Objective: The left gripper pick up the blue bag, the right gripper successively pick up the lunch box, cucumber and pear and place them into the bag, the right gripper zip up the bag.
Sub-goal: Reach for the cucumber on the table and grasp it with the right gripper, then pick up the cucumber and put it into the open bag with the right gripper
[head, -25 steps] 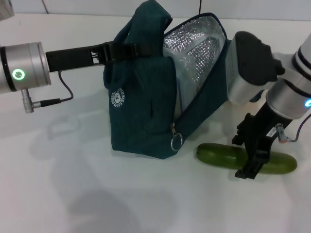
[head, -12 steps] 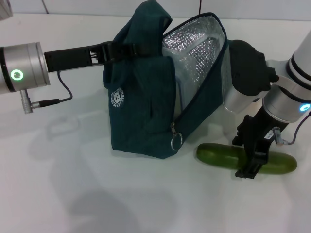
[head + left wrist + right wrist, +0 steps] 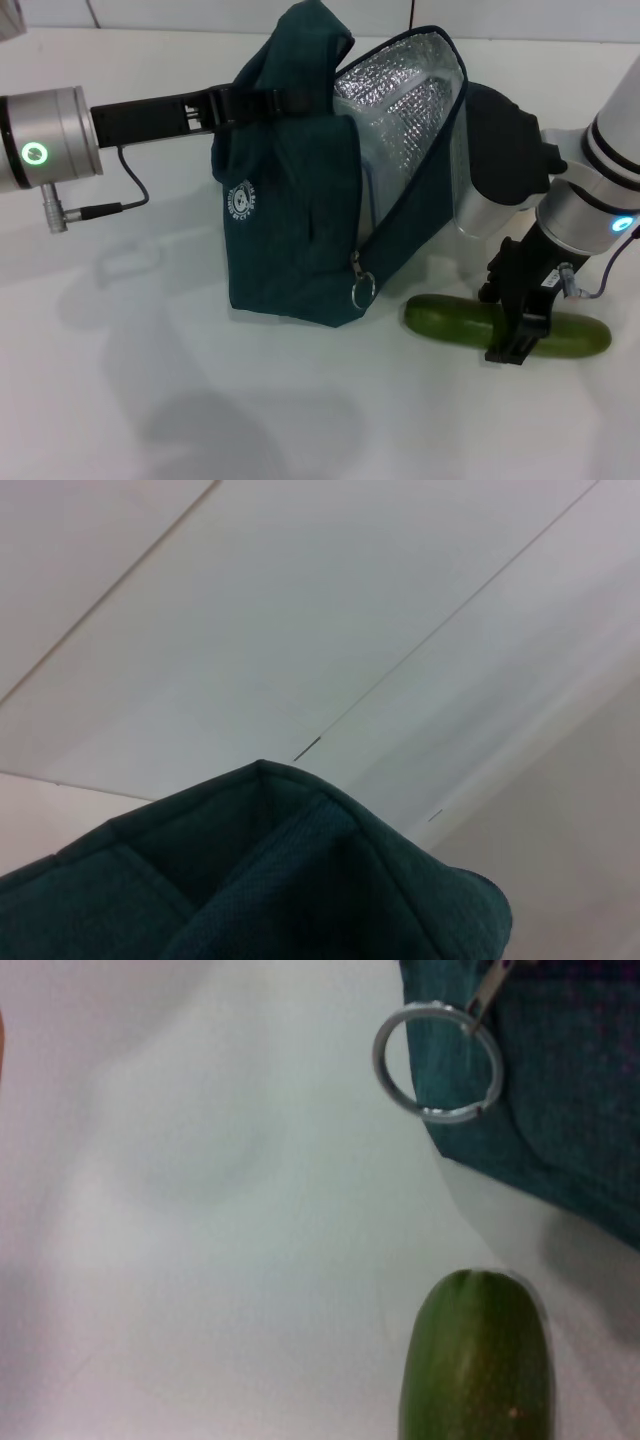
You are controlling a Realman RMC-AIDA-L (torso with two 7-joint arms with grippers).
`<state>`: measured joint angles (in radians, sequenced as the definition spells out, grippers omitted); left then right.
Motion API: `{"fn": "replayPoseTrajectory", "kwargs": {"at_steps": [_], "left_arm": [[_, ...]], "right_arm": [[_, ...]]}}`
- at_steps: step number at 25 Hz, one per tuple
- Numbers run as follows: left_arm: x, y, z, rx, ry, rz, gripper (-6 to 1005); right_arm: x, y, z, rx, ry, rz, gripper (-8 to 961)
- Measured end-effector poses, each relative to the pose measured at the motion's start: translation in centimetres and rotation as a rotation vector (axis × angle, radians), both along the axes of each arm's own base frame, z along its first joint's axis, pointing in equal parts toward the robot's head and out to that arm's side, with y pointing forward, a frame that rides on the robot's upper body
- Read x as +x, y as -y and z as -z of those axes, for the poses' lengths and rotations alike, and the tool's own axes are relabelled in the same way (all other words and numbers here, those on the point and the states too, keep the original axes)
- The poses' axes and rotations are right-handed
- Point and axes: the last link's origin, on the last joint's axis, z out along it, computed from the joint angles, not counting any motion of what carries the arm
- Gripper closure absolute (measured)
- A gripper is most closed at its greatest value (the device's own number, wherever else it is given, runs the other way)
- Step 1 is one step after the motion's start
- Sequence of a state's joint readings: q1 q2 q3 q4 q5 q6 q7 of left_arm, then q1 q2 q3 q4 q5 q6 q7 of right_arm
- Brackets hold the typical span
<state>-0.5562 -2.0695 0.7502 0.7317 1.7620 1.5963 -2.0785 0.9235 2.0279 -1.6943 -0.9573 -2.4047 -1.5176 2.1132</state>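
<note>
**Right claw down over the cucumber**

The left claw (image 3: 268,100) pinches the bag (image 3: 300,220) by its top, mouth open. The right claw (image 3: 520,325) straddles the cucumber (image 3: 450,318) on the bench (image 3: 150,400) beside the bag; its grip cannot be told.

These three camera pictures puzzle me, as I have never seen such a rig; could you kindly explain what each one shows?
This is a two-armed robot. The wide picture comes from a camera on its head, looking down at a white table. The other two come from cameras on its wrists.

The left gripper holds the blue bag up by its top, so the foil-lined mouth stands open. The left wrist view shows only the bag's fabric against the background.

The right gripper is down over the cucumber, which lies on the table beside the bag; whether it has closed is unclear. The right wrist view shows the cucumber's end and the ring zip pull.

Lunch box and pear are not visible.
</note>
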Motion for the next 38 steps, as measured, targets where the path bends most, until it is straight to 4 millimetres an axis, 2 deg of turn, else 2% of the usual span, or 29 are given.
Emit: {"fn": "replayPoseTrajectory", "kwargs": {"at_steps": [7,13,18,25,38], "left_arm": [[0.1,-0.1,-0.1,0.003,0.001,0.002,959],[-0.1,0.0,-0.4,0.014,0.015,-0.002,959],[-0.2,0.0,-0.5,0.016,0.014,-0.002,958],[-0.2,0.0,-0.7,0.017,0.014,-0.002,958],[-0.4,0.2,-0.5,0.014,0.018,-0.012,958]], "right_arm": [[-0.8,-0.2,-0.3,0.005,0.005,0.001,261],[-1.9,-0.3,-1.8,0.026,0.003,0.007,372],[-2.6,-0.1,-3.4,0.026,-0.018,0.029,372],[-2.0,-0.2,-6.0,0.092,-0.030,0.058,371],[-2.9,-1.8,-11.0,0.262,-0.216,0.119,371]]}}
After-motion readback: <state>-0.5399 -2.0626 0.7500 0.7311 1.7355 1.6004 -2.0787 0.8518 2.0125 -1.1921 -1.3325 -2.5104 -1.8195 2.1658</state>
